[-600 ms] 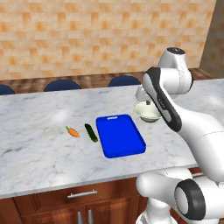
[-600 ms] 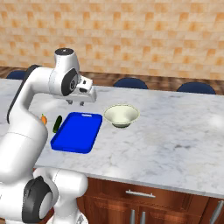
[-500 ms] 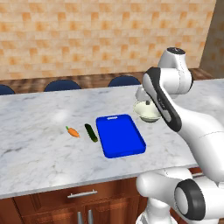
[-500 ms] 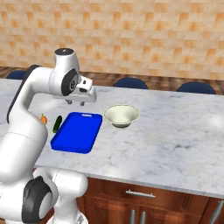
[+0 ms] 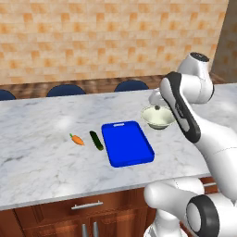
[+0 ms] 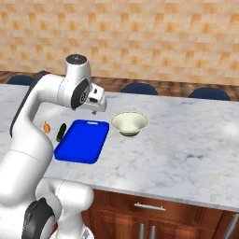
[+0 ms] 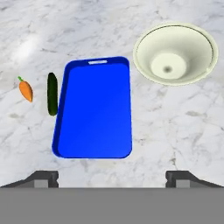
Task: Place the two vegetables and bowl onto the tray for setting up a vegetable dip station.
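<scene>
Gripper [image 6: 94, 111] high above the counter [image 5: 41, 152], jaws spread wide, nothing between them. Blue tray [image 7: 95, 114] below it, bare. Bowl [image 7: 176, 53] near the tray's handle end, apart. Cucumber [image 7: 52, 93] just beside the tray's opposite long edge; carrot [image 7: 26, 90] near it, farther out.

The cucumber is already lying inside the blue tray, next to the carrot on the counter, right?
Not quite. The cucumber lies on the marble counter, just outside the long edge of the blue tray, between it and the carrot. The hand view shows this clearly; the tray holds nothing yet.
</scene>
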Motion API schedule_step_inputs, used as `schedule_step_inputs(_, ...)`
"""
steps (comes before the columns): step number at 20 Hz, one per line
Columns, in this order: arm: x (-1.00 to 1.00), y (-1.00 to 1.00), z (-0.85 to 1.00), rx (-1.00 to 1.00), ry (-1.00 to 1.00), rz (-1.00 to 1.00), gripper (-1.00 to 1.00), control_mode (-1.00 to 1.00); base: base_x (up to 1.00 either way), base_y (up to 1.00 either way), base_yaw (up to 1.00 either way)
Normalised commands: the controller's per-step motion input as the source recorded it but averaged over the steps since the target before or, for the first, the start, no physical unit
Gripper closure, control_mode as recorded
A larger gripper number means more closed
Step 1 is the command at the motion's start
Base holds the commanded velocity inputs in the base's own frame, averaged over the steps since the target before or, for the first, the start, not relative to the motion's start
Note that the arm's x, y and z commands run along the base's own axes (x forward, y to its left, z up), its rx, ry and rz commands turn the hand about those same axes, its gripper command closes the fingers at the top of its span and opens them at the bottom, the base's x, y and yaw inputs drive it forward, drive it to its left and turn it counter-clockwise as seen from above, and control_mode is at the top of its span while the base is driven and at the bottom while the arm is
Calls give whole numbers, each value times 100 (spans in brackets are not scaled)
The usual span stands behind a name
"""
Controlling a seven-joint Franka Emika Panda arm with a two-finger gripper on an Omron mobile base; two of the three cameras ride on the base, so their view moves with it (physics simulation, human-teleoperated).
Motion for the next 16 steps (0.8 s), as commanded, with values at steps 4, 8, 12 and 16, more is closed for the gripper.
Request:
schedule_step_inputs(4,-4,-40,-6,21,-7,-13,-100,-100,0,0,0)
schedule_step_inputs(8,3,-39,-14,11,0,-21,-100,-100,0,0,0)
schedule_step_inputs(12,14,-40,-17,14,2,-30,-100,-100,0,0,0)
schedule_step_inputs(16,17,-39,-15,17,3,-31,-100,-100,0,0,0)
